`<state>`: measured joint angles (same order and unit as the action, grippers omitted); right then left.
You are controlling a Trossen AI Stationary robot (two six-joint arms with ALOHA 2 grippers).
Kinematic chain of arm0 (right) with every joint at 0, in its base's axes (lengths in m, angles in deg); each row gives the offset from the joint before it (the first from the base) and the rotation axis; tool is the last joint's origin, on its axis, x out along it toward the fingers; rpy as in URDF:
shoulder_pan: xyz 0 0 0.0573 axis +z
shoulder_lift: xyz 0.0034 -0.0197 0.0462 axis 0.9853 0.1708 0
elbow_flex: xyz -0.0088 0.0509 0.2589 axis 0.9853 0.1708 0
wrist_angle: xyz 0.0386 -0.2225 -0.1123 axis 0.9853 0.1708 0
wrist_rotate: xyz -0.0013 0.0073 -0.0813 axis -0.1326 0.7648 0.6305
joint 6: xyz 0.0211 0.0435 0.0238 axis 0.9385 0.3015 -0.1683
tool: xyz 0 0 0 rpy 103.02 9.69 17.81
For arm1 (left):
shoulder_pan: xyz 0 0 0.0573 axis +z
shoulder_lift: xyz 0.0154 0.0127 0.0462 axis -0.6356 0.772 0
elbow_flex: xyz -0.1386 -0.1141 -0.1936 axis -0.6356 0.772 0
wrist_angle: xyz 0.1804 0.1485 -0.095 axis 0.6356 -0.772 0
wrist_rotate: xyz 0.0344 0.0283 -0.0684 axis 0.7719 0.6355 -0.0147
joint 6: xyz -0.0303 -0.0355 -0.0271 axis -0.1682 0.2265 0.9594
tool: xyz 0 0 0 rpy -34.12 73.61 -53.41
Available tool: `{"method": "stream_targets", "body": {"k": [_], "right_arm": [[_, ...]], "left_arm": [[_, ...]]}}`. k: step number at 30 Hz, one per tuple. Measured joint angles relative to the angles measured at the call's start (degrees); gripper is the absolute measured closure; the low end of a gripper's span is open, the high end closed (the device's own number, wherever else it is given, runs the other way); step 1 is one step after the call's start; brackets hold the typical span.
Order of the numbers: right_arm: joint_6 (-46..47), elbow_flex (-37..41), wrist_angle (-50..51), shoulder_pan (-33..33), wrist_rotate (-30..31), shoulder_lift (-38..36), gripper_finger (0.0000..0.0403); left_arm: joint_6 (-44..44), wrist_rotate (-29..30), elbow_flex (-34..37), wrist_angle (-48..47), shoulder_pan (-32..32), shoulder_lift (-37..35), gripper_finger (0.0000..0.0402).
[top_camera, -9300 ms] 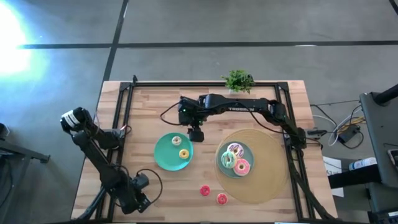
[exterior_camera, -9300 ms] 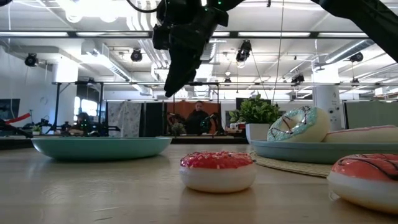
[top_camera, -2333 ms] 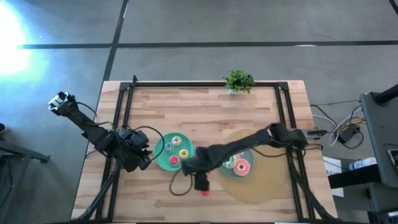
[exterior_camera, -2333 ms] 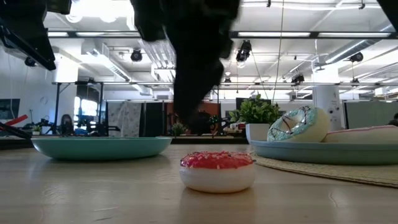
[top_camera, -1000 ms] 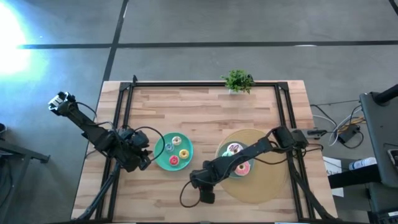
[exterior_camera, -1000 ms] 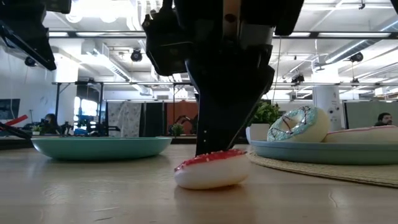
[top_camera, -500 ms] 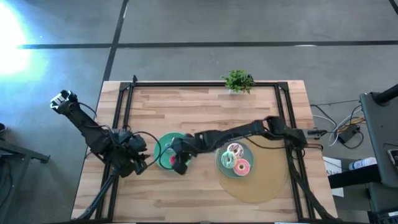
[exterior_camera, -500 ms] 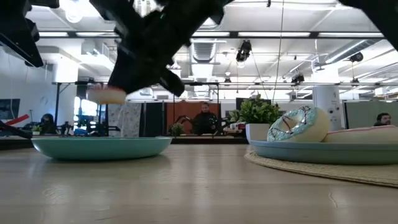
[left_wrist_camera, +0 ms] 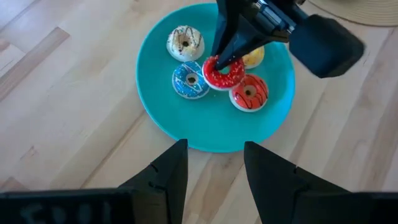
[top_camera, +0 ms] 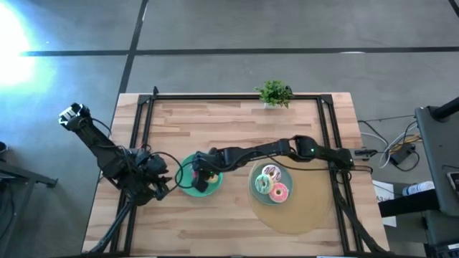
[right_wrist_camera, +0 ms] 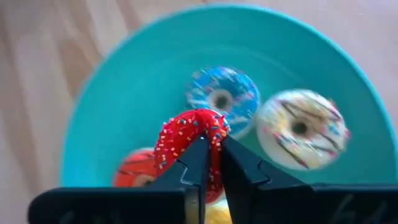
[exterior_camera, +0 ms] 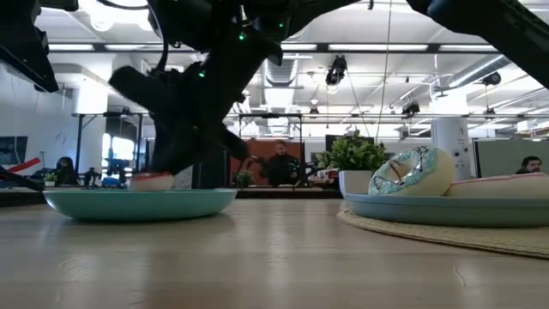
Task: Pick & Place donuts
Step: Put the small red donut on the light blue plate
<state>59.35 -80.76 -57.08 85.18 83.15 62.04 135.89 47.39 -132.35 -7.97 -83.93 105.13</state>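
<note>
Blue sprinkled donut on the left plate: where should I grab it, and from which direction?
Pinch the ring wall of the blue donut from above, one finger in the centre hole, one on its outer edge facing bare plate; it lies flat. Its other side is crowded by the red donut in the right end effector.

Two teal plates (top_camera: 188,188) (top_camera: 254,192) are sitting on the desk (top_camera: 237,125), carrying seven donuts between them, four (left_wrist_camera: 225,73) on one and three (top_camera: 271,183) on the other, beside one potted plant (top_camera: 275,93).

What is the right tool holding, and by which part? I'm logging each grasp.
The right tool holds the red sprinkled donut by its ring: one finger passes through the centre hole, the other presses the outer edge, above the left plate. The left tool holds nothing.
</note>
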Motion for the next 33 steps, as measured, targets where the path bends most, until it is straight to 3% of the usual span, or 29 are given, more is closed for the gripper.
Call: {"method": "stream_targets", "body": {"k": [13,33], "right_arm": [[0.65,1.08,3.60,-0.44,3.36,0.22,0.0293],[-2.35,-0.28,7.41,-0.06,2.70,-1.83,0.0245]], "left_arm": [[-0.01,0.35,0.00,-0.17,0.00,-0.02,0.0271],[-0.03,0.62,0.00,-1.64,0.00,-0.02,0.0271]]}}
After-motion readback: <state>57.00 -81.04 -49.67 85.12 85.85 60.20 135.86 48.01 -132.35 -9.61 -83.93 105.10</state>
